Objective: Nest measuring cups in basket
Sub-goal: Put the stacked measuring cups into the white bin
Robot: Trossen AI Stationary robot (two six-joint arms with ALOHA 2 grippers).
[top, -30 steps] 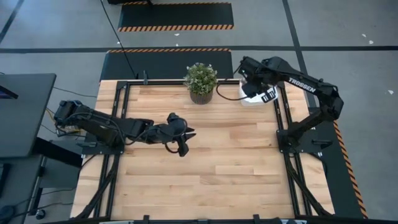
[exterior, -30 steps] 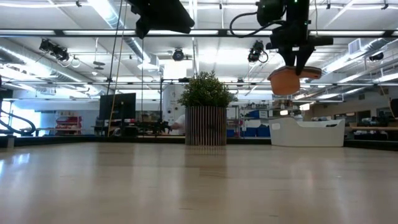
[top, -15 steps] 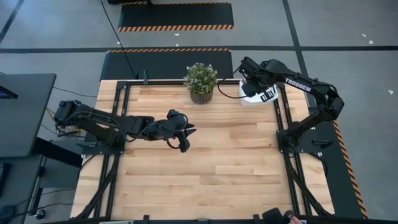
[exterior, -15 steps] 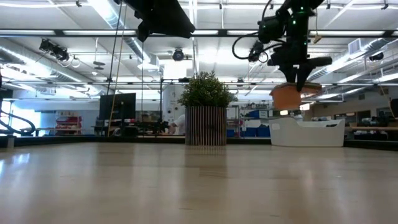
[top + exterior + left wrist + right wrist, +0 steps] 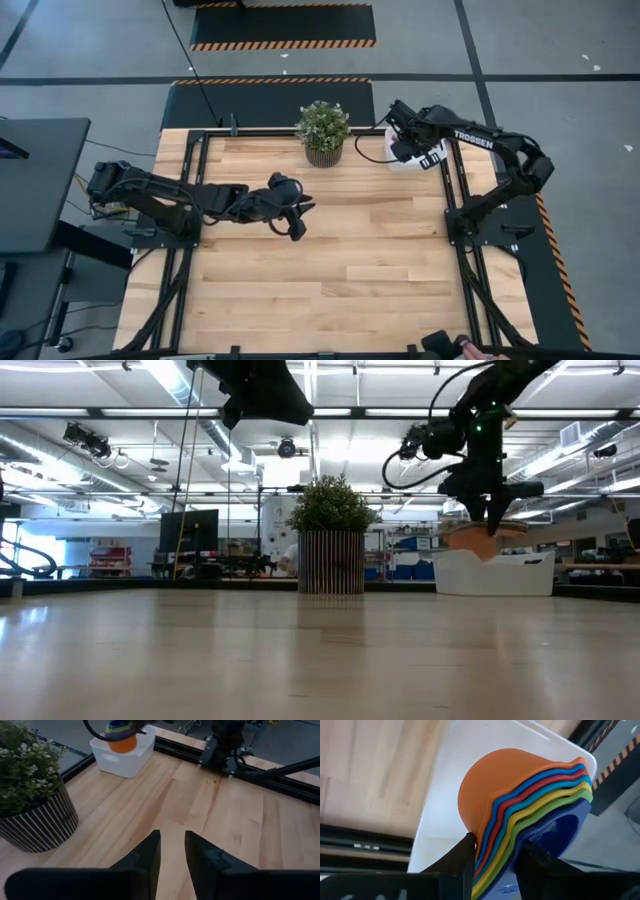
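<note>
Several measuring cups sit nested in one stack (image 5: 520, 815), orange outermost, then blue, red, yellow and green rims, with dark blue innermost. My right gripper (image 5: 495, 862) is shut on this stack over the white basket (image 5: 445, 795), which stands at the table's far right corner (image 5: 400, 160). In the low view the orange cup (image 5: 478, 538) hangs at about the height of the basket's rim (image 5: 495, 565). My left gripper (image 5: 297, 222) is open and hovers over the table's middle, left of centre; its fingers touch nothing (image 5: 172, 852). My right gripper pinches the nested stack between its two fingers, at the layered edges (image 5: 492, 845) where the rims run back toward the handles; the fingers hide the handle ends. It comes from above, slanting down. The stack is tilted and lifted clear of the table, over the basket.
A potted green plant (image 5: 322, 130) in a striped pot stands at the far edge, left of the basket (image 5: 125, 760). Black frame rails (image 5: 455, 190) run along the table's sides. Bare wood lies across the middle and near half (image 5: 330, 290).
My right gripper has moved down toward the basket with the stack. In the low view the orange cup has dropped from well above the basket to about rim height and drifted slightly toward the right.
</note>
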